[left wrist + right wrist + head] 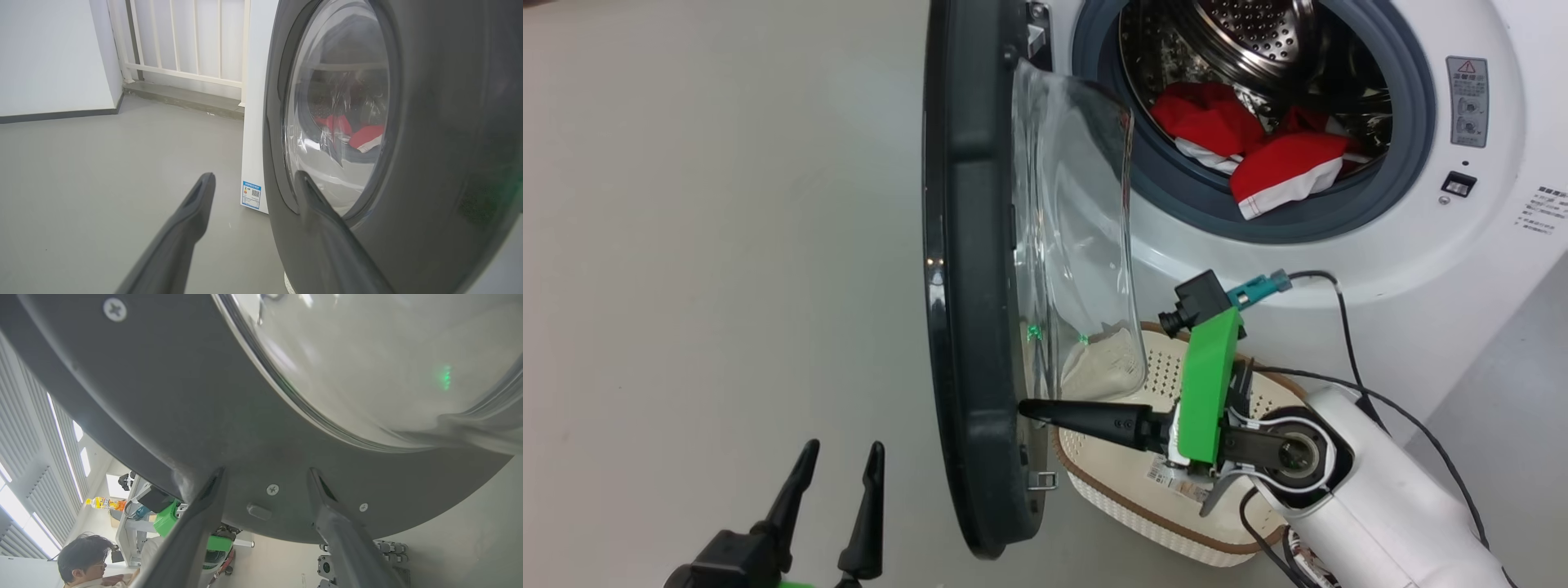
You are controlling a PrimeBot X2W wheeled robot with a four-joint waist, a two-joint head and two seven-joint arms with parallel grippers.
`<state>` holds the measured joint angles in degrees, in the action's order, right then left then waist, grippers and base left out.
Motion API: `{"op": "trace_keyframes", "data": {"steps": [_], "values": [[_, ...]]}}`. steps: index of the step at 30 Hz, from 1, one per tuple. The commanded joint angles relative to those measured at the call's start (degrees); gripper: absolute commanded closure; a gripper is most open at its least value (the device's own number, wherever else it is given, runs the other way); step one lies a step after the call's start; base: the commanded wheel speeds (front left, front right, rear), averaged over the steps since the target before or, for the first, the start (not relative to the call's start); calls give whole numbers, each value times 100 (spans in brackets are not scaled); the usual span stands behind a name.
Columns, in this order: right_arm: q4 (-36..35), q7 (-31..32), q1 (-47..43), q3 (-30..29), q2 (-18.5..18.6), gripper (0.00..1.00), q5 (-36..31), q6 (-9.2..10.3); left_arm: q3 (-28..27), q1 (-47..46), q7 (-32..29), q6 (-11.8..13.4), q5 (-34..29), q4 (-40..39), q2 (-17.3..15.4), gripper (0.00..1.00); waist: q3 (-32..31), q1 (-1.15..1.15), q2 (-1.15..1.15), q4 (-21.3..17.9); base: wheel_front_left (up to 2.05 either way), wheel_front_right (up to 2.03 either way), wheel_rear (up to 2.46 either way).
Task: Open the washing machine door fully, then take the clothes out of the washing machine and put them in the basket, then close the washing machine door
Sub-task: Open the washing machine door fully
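The washing machine door stands swung out, edge-on to me, its clear glass bowl bulging toward the washing machine. Red clothes with white trim lie in the steel drum, and show through the door glass. The cream basket sits on the floor under my right arm. My right gripper points at the door's inner side; its open fingertips rest against the dark inner rim. My left gripper hangs open and empty at the door's outer face.
Grey floor spreads left of the door. A white railing and wall stand behind the washer's side panel, which bears a blue label. A person sits by a desk with a bottle. Black cables trail off my right arm.
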<state>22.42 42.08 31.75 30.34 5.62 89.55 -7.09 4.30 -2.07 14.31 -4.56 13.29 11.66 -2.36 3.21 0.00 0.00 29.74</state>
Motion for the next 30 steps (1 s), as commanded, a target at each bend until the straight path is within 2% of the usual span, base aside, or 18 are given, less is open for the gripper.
{"op": "trace_keyframes", "data": {"steps": [1,11,19,27,30], "values": [[-183,-66,-17,-10,-41,0,-34,-40,-206,-21,69,-34,29,-107,-52,0,-25,0,0,-21,0,0,0],[-138,-573,-511,-52,353,0,-320,-40,-325,30,69,-96,45,-63,-52,0,-70,0,0,-204,0,0,0],[11,-1262,-879,-50,721,0,-647,-40,-415,44,69,-108,65,-59,-52,0,-51,0,0,-336,0,0,0],[178,-2193,-1036,130,1118,0,-1208,-40,-472,60,69,-102,132,-68,-52,0,-2,0,0,-456,0,0,0],[231,-2727,-1067,319,1268,0,-1469,-40,-483,60,69,-89,163,-60,-52,0,6,0,0,-496,0,0,0]]}}
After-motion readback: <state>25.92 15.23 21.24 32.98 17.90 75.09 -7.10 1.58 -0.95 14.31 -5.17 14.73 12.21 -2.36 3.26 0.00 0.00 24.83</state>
